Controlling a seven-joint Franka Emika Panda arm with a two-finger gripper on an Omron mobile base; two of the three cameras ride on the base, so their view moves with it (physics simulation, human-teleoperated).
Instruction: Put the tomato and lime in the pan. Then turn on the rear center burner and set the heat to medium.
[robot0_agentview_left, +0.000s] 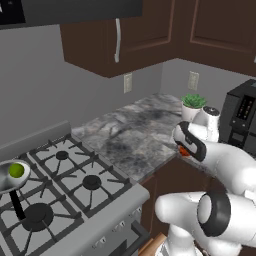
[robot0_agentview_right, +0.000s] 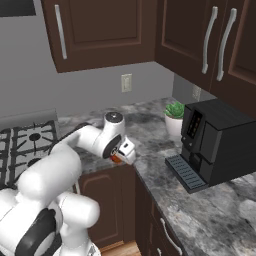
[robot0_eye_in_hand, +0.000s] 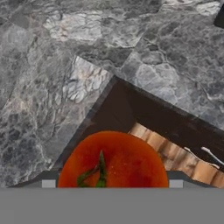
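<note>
Tomato (robot0_eye_in_hand: 113, 159) sits between my gripper's (robot0_agentview_left: 183, 148) jaws, which are clamped on its sides; in the hand view it bulges large and red-orange with a small green stem scar, and in the left base view just a sliver of orange peeks out beside the dark finger pads. Taking the stove (robot0_agentview_left: 70, 180) as my landmark, the fruit hangs well off to the stove's right, over the front corner of the grey marbled counter (robot0_agentview_left: 135, 135), with dark cabinet front and wooden floor visible beneath it. That is my main worry: if the grip slips on this smooth round skin, I judge the tomato would drop past the counter edge to the floor rather than onto stone. The pan (robot0_agentview_left: 9, 176) rests far across the stove on its left side, black handle pointing toward the front, with the lime (robot0_agentview_left: 16, 170) already lying inside it. A long sideways carry lies ahead, and a fast swing could roll the fruit out, or a careless release could knock the lime or tip the shallow pan. My arm is folded low, elbow bent near the base, forearm reaching out to the right of the stove, wrist turned so the hand looks down. A potted plant (robot0_agentview_right: 174, 118) and a black coffee machine (robot0_agentview_right: 215, 142) stand farther right, well clear.
</note>
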